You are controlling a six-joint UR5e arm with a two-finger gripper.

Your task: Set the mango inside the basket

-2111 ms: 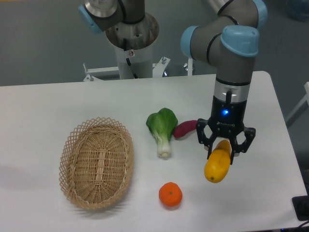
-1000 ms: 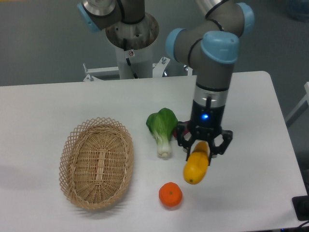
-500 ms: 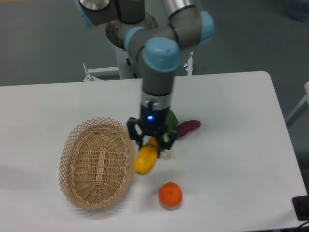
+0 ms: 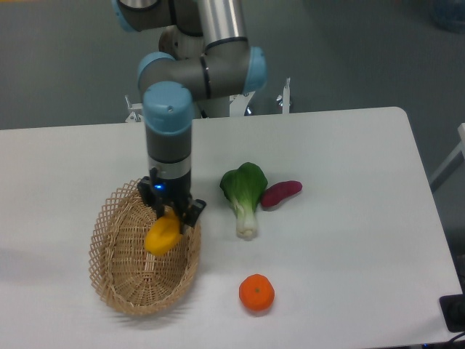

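Note:
The gripper (image 4: 169, 211) is shut on the yellow-orange mango (image 4: 162, 233) and holds it in the air over the oval wicker basket (image 4: 116, 273). The mango hangs tilted, its lower end pointing down-left above the basket's middle. The basket lies on the white table at the left. The fingers grip the mango's upper end.
A green bok choy (image 4: 245, 191) and a purple-red sweet potato (image 4: 281, 193) lie to the right of the basket. A round orange (image 4: 256, 292) lies near the front. The arm's base (image 4: 200, 87) stands at the table's back edge.
The gripper has carried the mango leftwards across the table, from right of the bok choy to over the basket. The other produce has not moved.

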